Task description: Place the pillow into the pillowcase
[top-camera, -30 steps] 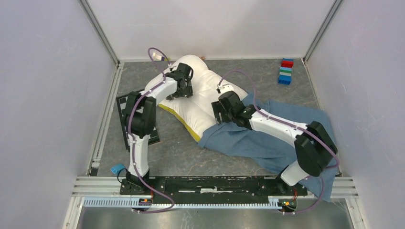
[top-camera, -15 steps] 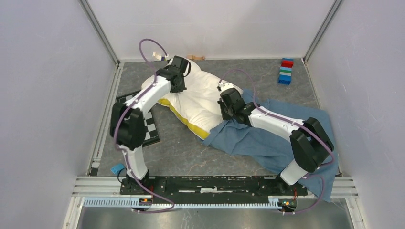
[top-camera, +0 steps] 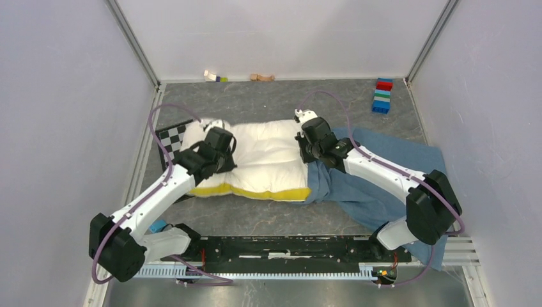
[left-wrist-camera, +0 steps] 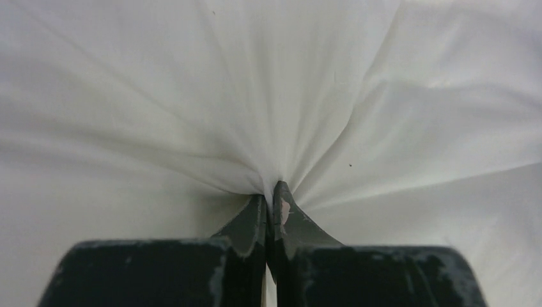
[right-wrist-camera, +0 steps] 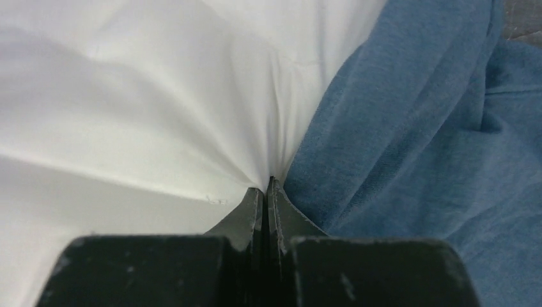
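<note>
The cream-white pillow [top-camera: 268, 160] lies across the middle of the floor, its yellow band [top-camera: 255, 192] along the near edge. The dusty-blue pillowcase [top-camera: 383, 163] is spread to its right, its wrinkled edge against the pillow's right end. My left gripper [top-camera: 224, 150] presses into the pillow's left part, and the left wrist view shows it [left-wrist-camera: 271, 192] shut on a pinch of white pillow cloth [left-wrist-camera: 192, 96]. My right gripper [top-camera: 307, 149] is at the pillow's right end. In its wrist view it [right-wrist-camera: 266, 187] is shut on white cloth [right-wrist-camera: 128, 96] right beside the blue pillowcase [right-wrist-camera: 434, 128].
A checkerboard [top-camera: 171, 134] sticks out from under the pillow's left end. A stack of coloured bricks [top-camera: 382, 96] stands at the back right, and small toys [top-camera: 214, 77] lie by the back wall. A small blue piece [top-camera: 156, 225] is near the left base. Walls close in on three sides.
The pillow has swung from a slant at the back to lying across the middle, nearer the bases. My left arm swept toward the bases with it. The right gripper shifted slightly.
</note>
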### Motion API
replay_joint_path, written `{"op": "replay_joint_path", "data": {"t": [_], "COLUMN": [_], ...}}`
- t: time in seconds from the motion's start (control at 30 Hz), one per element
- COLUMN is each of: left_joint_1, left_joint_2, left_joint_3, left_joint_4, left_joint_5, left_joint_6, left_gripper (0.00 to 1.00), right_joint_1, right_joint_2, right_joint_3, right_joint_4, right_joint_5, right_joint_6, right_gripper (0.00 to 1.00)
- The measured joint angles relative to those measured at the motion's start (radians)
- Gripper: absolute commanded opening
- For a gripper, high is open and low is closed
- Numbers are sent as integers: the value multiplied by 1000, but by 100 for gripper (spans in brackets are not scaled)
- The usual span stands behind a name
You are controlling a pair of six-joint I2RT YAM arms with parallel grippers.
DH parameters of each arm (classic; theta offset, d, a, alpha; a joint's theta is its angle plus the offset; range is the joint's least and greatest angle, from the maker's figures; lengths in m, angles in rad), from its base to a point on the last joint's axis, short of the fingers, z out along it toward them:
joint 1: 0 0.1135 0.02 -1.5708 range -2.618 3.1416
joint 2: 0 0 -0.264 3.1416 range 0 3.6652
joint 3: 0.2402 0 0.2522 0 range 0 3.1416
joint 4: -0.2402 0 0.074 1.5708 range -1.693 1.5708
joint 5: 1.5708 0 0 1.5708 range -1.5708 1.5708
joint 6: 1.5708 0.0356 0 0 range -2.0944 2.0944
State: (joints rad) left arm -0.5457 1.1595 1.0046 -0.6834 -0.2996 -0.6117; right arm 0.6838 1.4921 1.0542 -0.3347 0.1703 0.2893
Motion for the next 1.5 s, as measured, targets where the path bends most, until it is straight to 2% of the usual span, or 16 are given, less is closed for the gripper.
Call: {"op": "replay_joint_path", "data": {"t": [0.07,0.17,0.23,0.37,0.53,0.67,0.87,1.0,1.2,1.4,1.5], "left_joint_1": [-4,-18,-17,-17,-17,-17,-17,-16,-11,-9,-9], "left_joint_2": [-26,-71,-116,-190,-176,-78,211,443,678,774,775], "left_joint_3": [-112,-225,-241,-225,-138,-38,124,277,387,423,423], "left_joint_4": [6,24,26,25,33,89,200,248,297,301,307], "left_joint_5": [23,47,47,55,101,129,171,158,149,151,154], "left_joint_6": [-46,-100,-112,-115,-103,-97,-79,-37,-7,19,27], "left_gripper": [10,33,54,76,88,99,100,100,87,45,31], "right_joint_1": [3,13,14,8,8,1,-58,-113,-136,-137,-143], "right_joint_2": [-17,-20,-26,-72,-86,2,139,233,384,438,471], "right_joint_3": [-24,-32,-32,-17,99,258,333,367,500,569,609], "right_joint_4": [-2,-20,-34,-67,-104,-141,-164,-185,-203,-229,-238], "right_joint_5": [-17,-44,-41,-6,80,160,214,186,146,146,148], "right_joint_6": [0,1,0,-7,-23,-36,-44,-52,-53,-53,-60], "right_gripper": [7,25,37,50,52,52,55,55,51,36,37]}}
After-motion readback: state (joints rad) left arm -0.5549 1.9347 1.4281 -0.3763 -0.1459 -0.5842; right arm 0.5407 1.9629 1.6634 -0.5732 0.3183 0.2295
